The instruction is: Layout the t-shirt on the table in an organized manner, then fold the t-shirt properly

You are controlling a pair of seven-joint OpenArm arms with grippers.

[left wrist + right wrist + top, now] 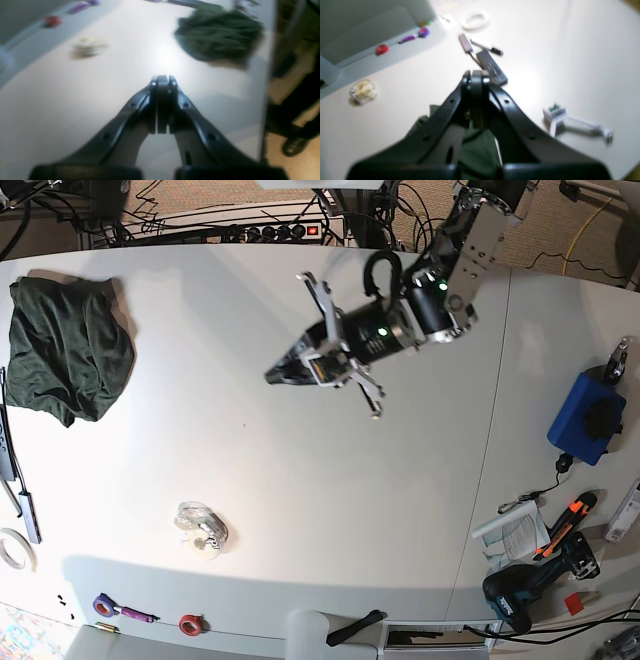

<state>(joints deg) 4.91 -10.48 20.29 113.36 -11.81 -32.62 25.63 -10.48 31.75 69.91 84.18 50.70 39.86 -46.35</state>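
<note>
The t-shirt (pixel 68 345) lay bunched at nine o'clock on the table (pixel 300 510), soft and limp; I'd pinch its hem. Left gripper (pixel 283 373) and right gripper (pixel 476 75) were both closed, empty.

In the base view, the t-shirt (pixel 68 348) lies bunched on the bench (pixel 300 520) at the far left of the frame, in its upper part. The left gripper (pixel 280 374) hangs above the bench near the upper middle of the frame, well apart from the t-shirt, its arm reaching in from the upper right. A tape dispenser (pixel 200 530) sits on the bench lower left of centre. A drill (pixel 520 588) lies at the lower right corner, with a box (pixel 580 420) above it at the right edge.
</note>
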